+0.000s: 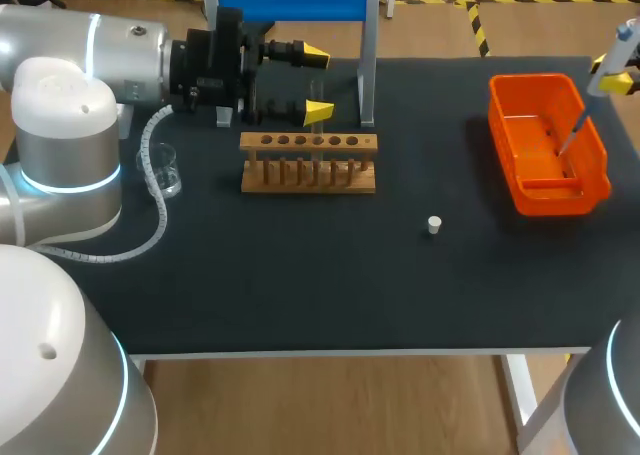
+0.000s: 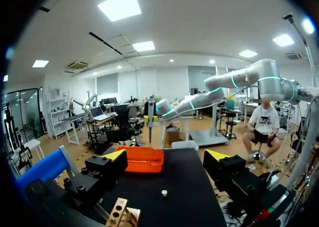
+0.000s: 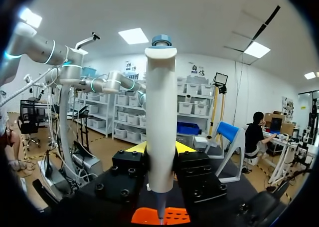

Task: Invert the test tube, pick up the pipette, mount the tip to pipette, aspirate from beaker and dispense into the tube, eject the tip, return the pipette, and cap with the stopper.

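Observation:
My right gripper [image 1: 612, 73] is at the table's far right edge, shut on the white pipette [image 3: 161, 117]. The pipette is upright, and its lower end [image 1: 573, 135] points down into the orange bin [image 1: 590, 180]. In the right wrist view the yellow-tipped fingers [image 3: 137, 147] clamp the pipette body from both sides. My left gripper [image 1: 318, 81] is wide open and empty, just behind the wooden test tube rack [image 1: 308, 161]. A glass beaker [image 1: 160, 170] stands left of the rack. The small white stopper [image 1: 434, 225] lies alone on the black mat. I can make out a clear test tube in the rack.
A stand with a blue roll [image 1: 290, 0] rises behind the rack, close to my left gripper. In the left wrist view the orange bin [image 2: 142, 159] and the stopper [image 2: 164, 192] lie ahead of the open fingers [image 2: 217, 154].

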`<action>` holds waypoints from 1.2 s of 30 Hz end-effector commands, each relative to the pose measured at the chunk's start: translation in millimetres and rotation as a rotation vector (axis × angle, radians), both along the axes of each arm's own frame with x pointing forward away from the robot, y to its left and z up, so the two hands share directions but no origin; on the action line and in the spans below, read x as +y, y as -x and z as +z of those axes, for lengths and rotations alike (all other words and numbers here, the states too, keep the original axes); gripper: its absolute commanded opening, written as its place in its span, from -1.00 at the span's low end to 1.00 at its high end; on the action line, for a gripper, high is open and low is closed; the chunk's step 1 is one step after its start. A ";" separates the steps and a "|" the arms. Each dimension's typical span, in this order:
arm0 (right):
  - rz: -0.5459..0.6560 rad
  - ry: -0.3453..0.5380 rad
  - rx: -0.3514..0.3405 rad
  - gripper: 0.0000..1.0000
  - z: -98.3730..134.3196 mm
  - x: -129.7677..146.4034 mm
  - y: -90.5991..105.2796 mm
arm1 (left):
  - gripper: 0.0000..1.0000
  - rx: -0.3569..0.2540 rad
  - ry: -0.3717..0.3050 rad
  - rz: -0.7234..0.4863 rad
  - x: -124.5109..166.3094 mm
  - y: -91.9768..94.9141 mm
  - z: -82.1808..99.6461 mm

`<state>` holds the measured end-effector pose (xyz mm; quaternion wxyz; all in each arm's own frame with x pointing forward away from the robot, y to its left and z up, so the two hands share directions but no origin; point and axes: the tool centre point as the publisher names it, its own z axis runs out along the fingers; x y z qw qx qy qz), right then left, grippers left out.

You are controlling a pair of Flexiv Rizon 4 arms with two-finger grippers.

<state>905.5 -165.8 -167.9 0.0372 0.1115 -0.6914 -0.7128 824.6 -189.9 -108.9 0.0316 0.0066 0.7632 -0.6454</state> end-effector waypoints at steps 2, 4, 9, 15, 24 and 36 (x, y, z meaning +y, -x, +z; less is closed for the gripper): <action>-0.002 -0.007 0.007 -1.00 -3.1 -2.8 -1.7 | 1.00 -0.002 0.003 0.004 -1.3 0.1 -0.9; -0.005 -0.009 0.011 -1.00 -4.1 -2.8 -2.4 | 1.00 -0.002 0.003 0.004 -1.3 0.1 -0.9; -0.003 -0.007 0.012 -1.00 -5.4 -1.9 -1.3 | 1.00 -0.002 0.003 0.004 -1.3 0.1 -0.9; -0.003 -0.001 0.011 -1.00 -5.4 -2.3 -0.4 | 1.00 -0.002 0.003 0.004 -1.3 0.1 -0.9; -0.003 -0.001 0.011 -1.00 -5.4 -2.3 -0.4 | 1.00 -0.002 0.003 0.004 -1.3 0.1 -0.9; -0.003 -0.001 0.011 -1.00 -5.4 -2.3 -0.4 | 1.00 -0.002 0.003 0.004 -1.3 0.1 -0.9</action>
